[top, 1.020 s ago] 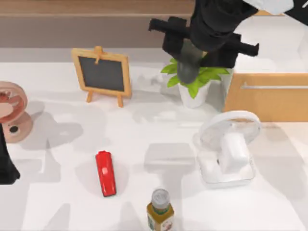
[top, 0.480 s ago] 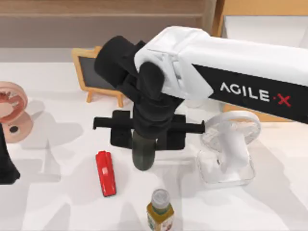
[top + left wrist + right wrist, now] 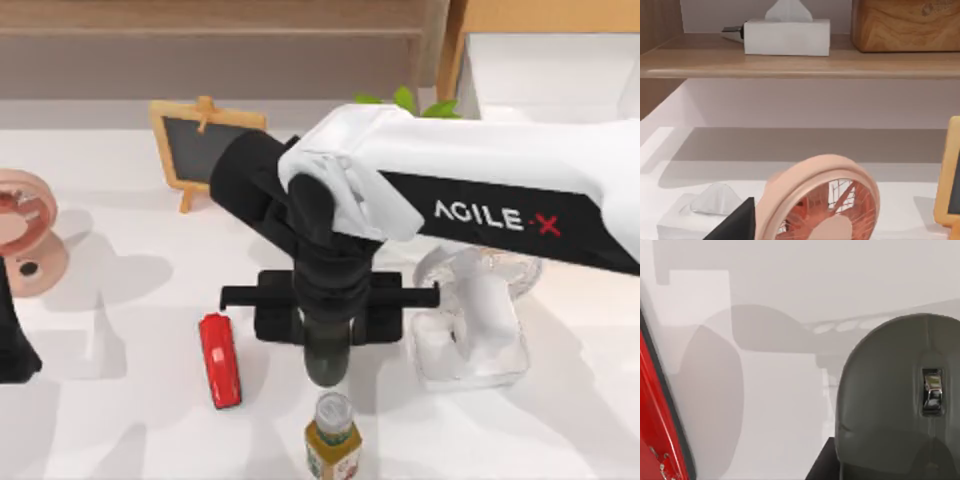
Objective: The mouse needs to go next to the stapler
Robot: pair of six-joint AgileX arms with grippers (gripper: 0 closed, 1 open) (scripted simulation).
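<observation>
From above, you're looking at a white bench (image 3: 120,420) backed by a wooden shelf edge. A small chalkboard easel (image 3: 200,150) stands toward the back, a pink fan (image 3: 25,240) at the left edge, a white fan (image 3: 480,320) on the right, and a bottle (image 3: 332,435) with a grey cap at the front edge. Your right arm reaches across from the right, its right pincer (image 3: 326,340) pointing down over the middle of the bench. The dark grey mouse (image 3: 326,362) hangs from it, grasped, just right of the red stapler (image 3: 220,358) and just behind the bottle. The stapler lies flat, glossy, long, with rounded ends. Your left pincer (image 3: 12,345) sits parked at the left edge; you cannot tell whether it is clenched or released.

On the left wrist camera, the pink fan (image 3: 825,200) fills the foreground, with a tissue box (image 3: 787,35) on a wooden shelf (image 3: 790,62) behind.

On the right wrist camera, the mouse (image 3: 895,400) looks smooth and rounded, with a shiny scroll wheel, above bare white bench (image 3: 780,430); the stapler (image 3: 660,430) runs along the side, apart from it.
</observation>
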